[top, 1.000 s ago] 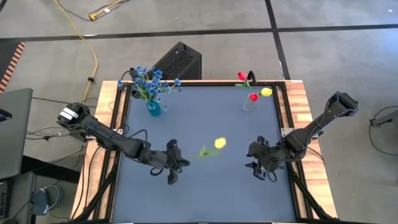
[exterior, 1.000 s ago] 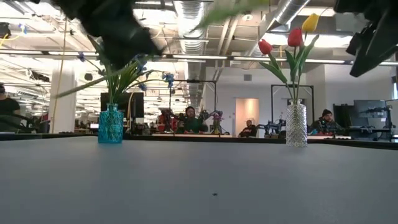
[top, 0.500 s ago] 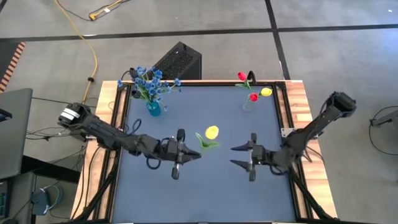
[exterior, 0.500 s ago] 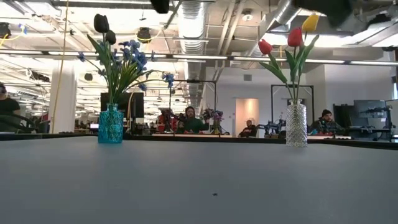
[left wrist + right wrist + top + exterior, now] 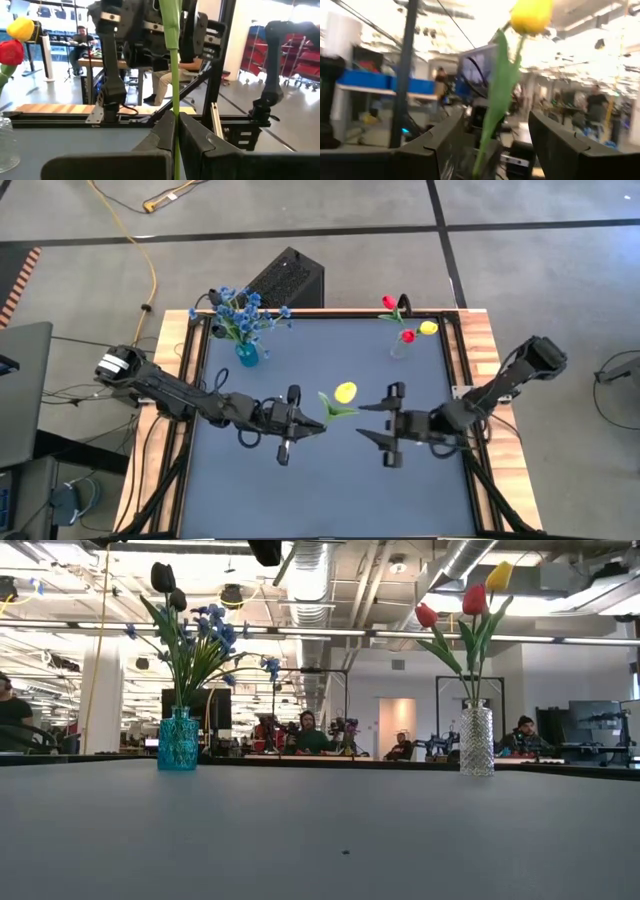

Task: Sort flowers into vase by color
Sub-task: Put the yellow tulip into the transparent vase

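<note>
So the left gripper (image 5: 300, 426) is sitting over the middle of the dark table (image 5: 330, 490), a bit left of centre, with its fingers (image 5: 167, 131) pinched tight on the green stem of a yellow tulip (image 5: 344, 392). In the left wrist view the stem (image 5: 174, 75) runs straight out from between the two closed pads, long axis pretty much in line with the gripper. From the high view the flower is held up off the table, stem starting at the left fingertips and the yellow head ending up toward the right and a little toward the far edge, with a green leaf (image 5: 331, 407) fanning out below the bloom. The right gripper (image 5: 384, 430) is just across from it, fingers spread wide and aimed back at the left arm, so the tulip hangs in the gap between the two grippers. The right wrist view backs that up: the yellow head (image 5: 531, 15) and leaf sit between its two parted fingers (image 5: 559, 145) but farther out, and I can't tell if anything is touching. At the far side of the table the teal vase (image 5: 247, 355) on the left holds the blue flowers (image 5: 240, 310), and the clear vase (image 5: 400, 348) on the right has two red tulips (image 5: 389, 303) plus another yellow tulip (image 5: 428, 328). The low view shows both vases standing upright, teal (image 5: 178, 740) and clear (image 5: 476, 740), stems fanning upward.
</note>
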Available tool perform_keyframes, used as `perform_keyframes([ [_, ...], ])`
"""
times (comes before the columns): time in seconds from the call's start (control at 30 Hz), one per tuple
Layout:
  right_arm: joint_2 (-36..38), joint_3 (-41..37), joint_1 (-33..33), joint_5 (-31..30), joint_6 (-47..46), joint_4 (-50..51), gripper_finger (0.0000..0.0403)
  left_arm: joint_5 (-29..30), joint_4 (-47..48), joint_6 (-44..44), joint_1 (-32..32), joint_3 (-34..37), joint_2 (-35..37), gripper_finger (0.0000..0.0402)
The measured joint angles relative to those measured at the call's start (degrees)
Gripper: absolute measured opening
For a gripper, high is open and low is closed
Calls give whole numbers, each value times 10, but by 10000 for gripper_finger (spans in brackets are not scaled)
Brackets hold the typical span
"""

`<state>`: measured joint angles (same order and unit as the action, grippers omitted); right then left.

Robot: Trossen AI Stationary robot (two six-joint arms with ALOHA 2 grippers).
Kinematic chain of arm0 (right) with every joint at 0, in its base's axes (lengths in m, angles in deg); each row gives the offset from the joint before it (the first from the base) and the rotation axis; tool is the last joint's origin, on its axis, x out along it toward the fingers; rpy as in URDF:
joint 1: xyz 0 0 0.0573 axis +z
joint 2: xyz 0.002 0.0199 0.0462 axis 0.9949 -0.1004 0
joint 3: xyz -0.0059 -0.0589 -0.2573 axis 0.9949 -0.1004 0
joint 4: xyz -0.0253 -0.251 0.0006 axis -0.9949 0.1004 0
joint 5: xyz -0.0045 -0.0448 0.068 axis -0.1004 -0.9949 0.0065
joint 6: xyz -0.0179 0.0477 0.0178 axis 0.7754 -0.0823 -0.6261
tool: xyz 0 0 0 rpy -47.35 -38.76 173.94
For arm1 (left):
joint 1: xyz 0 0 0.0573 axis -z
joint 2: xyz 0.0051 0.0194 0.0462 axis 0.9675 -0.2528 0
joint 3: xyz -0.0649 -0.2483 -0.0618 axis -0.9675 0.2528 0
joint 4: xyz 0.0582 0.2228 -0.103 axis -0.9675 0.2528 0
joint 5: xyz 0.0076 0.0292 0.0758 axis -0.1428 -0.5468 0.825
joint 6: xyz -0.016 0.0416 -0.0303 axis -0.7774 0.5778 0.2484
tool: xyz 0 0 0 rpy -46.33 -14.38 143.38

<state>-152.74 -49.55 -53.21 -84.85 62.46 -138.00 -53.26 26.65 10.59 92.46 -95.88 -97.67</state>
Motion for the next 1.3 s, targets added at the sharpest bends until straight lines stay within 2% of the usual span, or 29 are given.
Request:
perform_keyframes([
  [0.23, -43, 90, -40, -19, -30, 154, 249, -3, -13, 19, -10, 0, 1, 0],
  [0.33, -42, 113, -35, -40, -16, 177, 249, -28, 18, 38, -24, -25, 2, 0],
  [0.53, -43, 131, -20, -103, -9, 211, 249, -57, 139, 77, -39, -90, 2, 0],
  [0.73, -53, 131, -28, -107, -22, 212, 241, -54, 156, 79, -40, -102, 3, 0],
  [0.9, -58, 131, -33, -101, -7, 214, 184, -52, 166, 65, -40, -102, 3, 0],
  [1.1, -58, 131, -32, -77, 52, 236, 35, -48, 170, 38, -41, -102, 3, 0],
  [1.13, -58, 131, -32, -72, 68, 242, 24, -49, 171, 32, -41, -102, 3, 0],
  [1.3, -57, 131, -29, -70, 143, 253, 27, -54, 172, -13, -40, -102, 3, 0],
])
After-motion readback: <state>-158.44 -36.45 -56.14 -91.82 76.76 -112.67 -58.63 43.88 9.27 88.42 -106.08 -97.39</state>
